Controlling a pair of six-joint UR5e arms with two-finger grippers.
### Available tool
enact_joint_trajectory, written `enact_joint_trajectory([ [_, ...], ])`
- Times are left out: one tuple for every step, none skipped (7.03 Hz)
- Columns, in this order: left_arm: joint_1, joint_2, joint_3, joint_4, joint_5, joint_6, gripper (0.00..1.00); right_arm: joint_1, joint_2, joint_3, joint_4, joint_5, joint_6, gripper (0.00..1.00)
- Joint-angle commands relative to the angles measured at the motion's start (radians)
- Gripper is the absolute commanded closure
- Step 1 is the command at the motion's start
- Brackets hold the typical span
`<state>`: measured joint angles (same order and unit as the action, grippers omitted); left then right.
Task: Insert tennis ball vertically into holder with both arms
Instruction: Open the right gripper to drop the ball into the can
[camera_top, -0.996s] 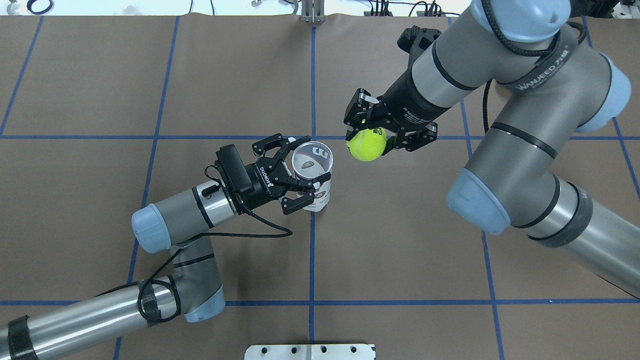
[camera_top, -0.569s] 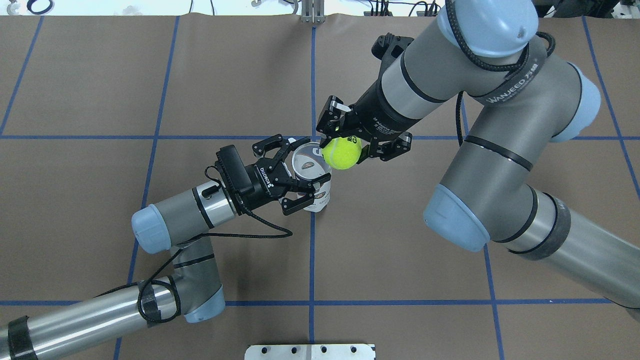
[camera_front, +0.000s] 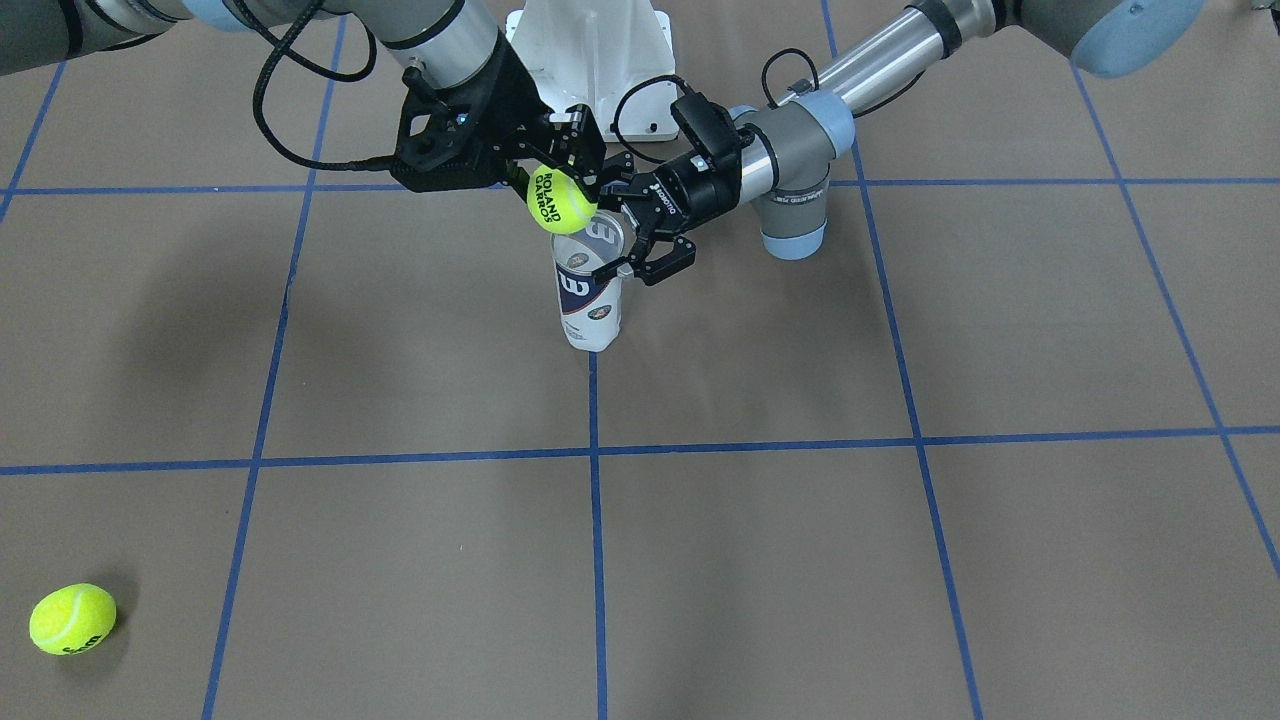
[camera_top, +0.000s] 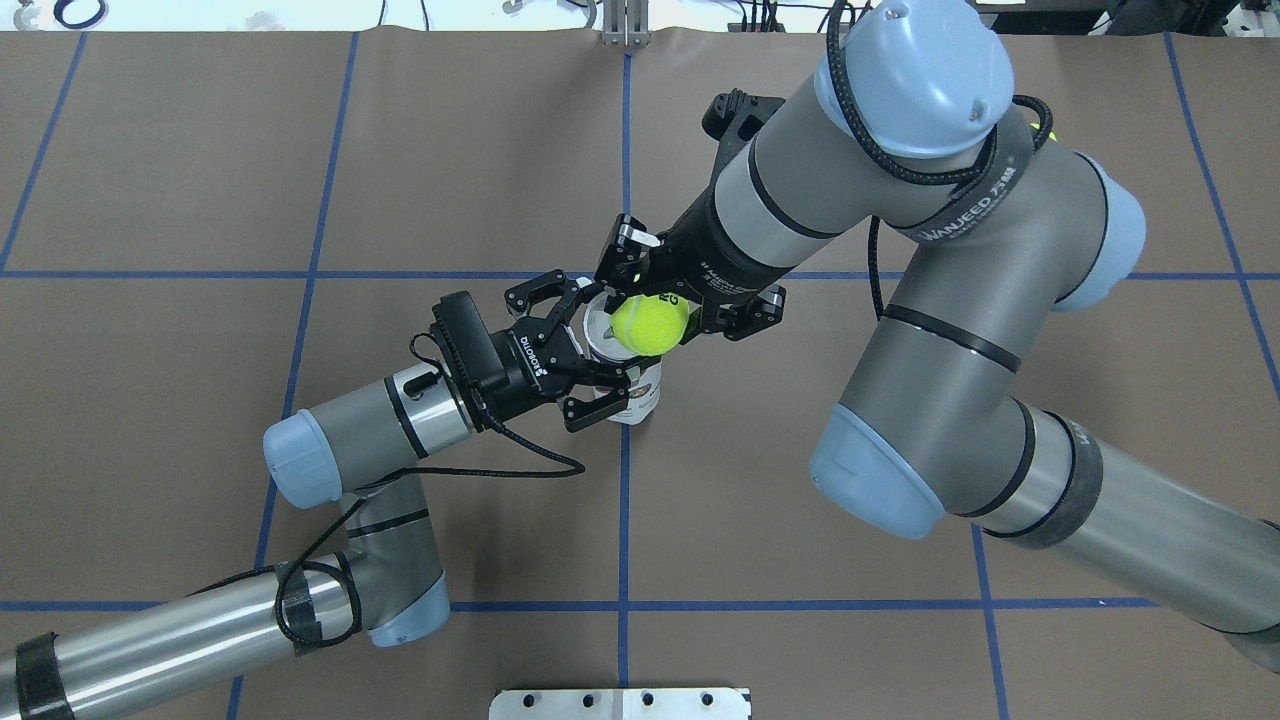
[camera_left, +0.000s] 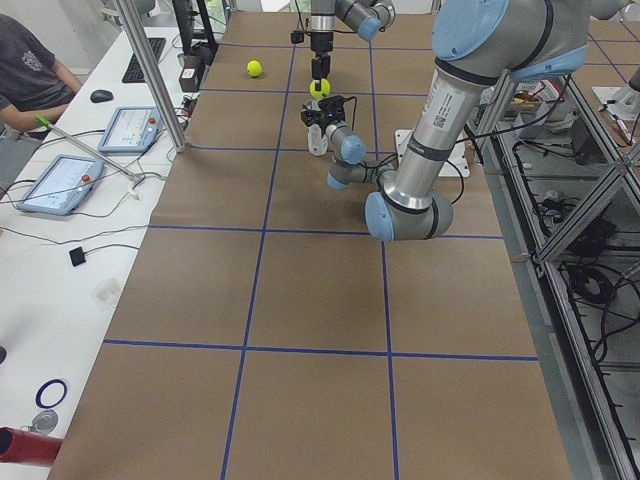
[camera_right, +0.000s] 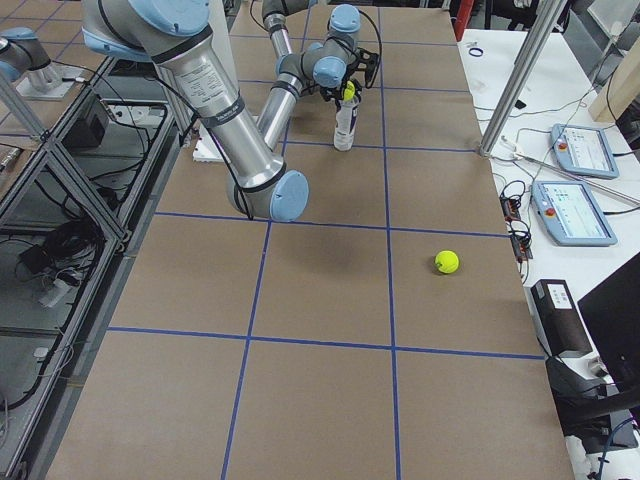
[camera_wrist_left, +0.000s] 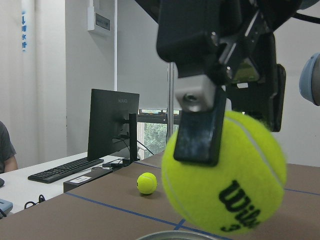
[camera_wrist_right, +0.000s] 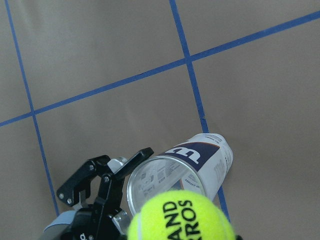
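Note:
The holder (camera_top: 640, 396), a clear can with a navy and white "W" label, stands upright on the brown table at the centre line. My left gripper (camera_top: 601, 346) is set around its upper part from the side; both also show in the front view, the holder (camera_front: 588, 300) and the left gripper (camera_front: 626, 246). My right gripper (camera_top: 655, 312) is shut on a yellow-green tennis ball (camera_top: 650, 325) and holds it just above the holder's open mouth. The right wrist view shows the ball (camera_wrist_right: 182, 217) over the can's rim (camera_wrist_right: 150, 172). The left wrist view shows the ball (camera_wrist_left: 225, 190) close above the rim.
A second tennis ball (camera_front: 72, 618) lies loose on the table far from the robot on its right side; it also shows in the exterior right view (camera_right: 446, 262). The white pedestal base (camera_front: 590, 50) stands at the robot's edge. Blue tape lines cross the brown table (camera_top: 800, 500).
My right arm has carried the ball leftward, from the right of the holder to over its mouth. The left gripper and the holder have not moved.

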<state>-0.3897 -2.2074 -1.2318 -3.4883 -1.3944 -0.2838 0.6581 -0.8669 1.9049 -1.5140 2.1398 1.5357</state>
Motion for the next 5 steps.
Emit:
enact_joint_trajectory([
  [0.0, -0.002, 0.0, 0.0, 0.0, 0.0, 0.12, -0.003, 0.006, -0.006, 0.0, -0.003, 0.003, 0.79],
  [0.0, 0.0, 0.0, 0.0, 0.0, 0.0, 0.12, -0.005, 0.012, -0.009, -0.002, -0.004, 0.003, 0.66],
  [0.0, 0.0, 0.0, 0.0, 0.0, 0.0, 0.11, -0.005, 0.02, -0.02, -0.002, -0.004, 0.001, 0.42],
  [0.0, 0.0, 0.0, 0.0, 0.0, 0.0, 0.11, -0.005, 0.02, -0.024, -0.002, -0.004, 0.001, 0.3],
  [0.0, 0.0, 0.0, 0.0, 0.0, 0.0, 0.11, -0.005, 0.022, -0.033, 0.0, -0.003, 0.001, 0.1],
])
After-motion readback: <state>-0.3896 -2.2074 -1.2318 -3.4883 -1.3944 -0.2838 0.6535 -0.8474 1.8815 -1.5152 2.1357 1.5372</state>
